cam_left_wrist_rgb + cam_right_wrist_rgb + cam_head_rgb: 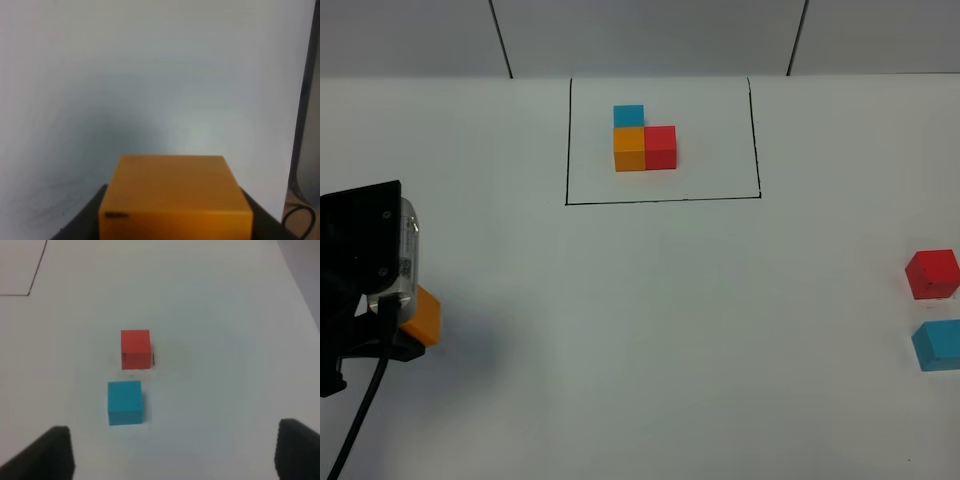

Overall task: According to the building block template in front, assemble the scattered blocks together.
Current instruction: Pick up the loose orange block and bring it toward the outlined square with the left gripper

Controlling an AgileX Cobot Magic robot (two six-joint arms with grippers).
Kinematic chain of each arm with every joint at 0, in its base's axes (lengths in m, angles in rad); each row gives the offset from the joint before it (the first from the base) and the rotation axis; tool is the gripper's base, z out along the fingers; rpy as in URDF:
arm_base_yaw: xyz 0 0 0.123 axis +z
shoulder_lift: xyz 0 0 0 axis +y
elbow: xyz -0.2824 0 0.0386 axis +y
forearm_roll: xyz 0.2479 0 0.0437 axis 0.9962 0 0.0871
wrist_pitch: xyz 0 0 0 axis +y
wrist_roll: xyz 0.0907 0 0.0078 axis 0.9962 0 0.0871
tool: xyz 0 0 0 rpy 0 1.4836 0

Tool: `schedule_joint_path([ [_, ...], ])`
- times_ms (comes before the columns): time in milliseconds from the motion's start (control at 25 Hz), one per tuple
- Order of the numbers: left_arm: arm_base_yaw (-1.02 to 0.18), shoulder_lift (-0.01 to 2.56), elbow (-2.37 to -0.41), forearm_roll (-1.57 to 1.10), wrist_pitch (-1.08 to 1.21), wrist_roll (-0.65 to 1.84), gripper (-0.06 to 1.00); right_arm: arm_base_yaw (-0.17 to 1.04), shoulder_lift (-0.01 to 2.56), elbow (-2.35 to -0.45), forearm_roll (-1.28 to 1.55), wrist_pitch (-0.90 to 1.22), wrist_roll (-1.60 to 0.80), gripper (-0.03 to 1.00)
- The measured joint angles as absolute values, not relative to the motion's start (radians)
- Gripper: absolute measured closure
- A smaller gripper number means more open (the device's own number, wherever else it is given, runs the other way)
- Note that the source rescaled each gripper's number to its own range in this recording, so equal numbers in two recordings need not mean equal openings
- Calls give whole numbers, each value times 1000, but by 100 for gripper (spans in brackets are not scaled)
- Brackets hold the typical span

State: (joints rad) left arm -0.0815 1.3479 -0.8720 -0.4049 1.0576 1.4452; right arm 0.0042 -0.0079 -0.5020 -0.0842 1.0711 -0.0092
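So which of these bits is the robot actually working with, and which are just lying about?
For the job: framed pattern of three cubes; loose orange cube; loose red cube; loose blue cube.
Just there: black cable; grey wall.

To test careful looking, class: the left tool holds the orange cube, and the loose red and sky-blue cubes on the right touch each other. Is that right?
One detail is wrong: the red cube and sky-blue cube lie apart, bare table between them, as the right wrist view shows. The left tool does hold the orange cube.
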Motion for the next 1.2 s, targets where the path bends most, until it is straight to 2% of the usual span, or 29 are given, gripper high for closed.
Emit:
schedule_joint_path([
  [800, -85, 1352, -872, -420, 961, 1477, 36, 4, -8, -502, -84, 1071, -9, 16],
  [1200, -198, 1438, -947, -411, 899, 1456, 36, 4, -8, -502, -84, 1071, -9, 16],
])
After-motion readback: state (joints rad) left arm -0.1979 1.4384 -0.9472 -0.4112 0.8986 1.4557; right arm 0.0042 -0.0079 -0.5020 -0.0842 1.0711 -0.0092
